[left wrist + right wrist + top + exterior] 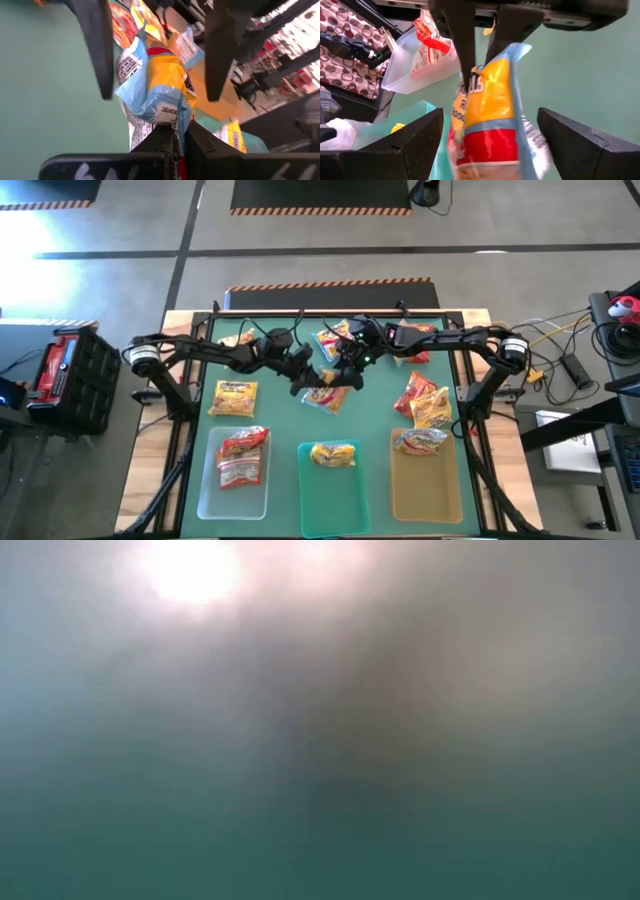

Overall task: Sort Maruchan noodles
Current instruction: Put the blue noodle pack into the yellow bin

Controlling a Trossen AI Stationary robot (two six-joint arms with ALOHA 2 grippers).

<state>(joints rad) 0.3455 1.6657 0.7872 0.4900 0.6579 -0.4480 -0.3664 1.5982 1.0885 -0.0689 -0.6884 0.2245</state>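
A yellow-orange Maruchan packet with light-blue edges and a red band is held over the middle of the green mat, where both arms meet. My left gripper is shut on it. My right gripper is open; its fingers stand wide on either side of the packet's other end and touch nothing. Loose packets lie on the mat: a yellow one at the left, one near the far edge, and red and yellow ones at the right. The low view shows only blur. My left gripper pinches the packet's light-blue end seam between its two fingers. The rest of the packet reaches away from the fingers toward my right gripper. It looks lifted clear of the mat, and the right wrist view shows green mat behind it.
Three trays stand along the near edge. The clear tray holds two red packets, the teal tray holds a yellow one, and the amber tray holds one with a white-red label. Bare mat shows between the loose packets.
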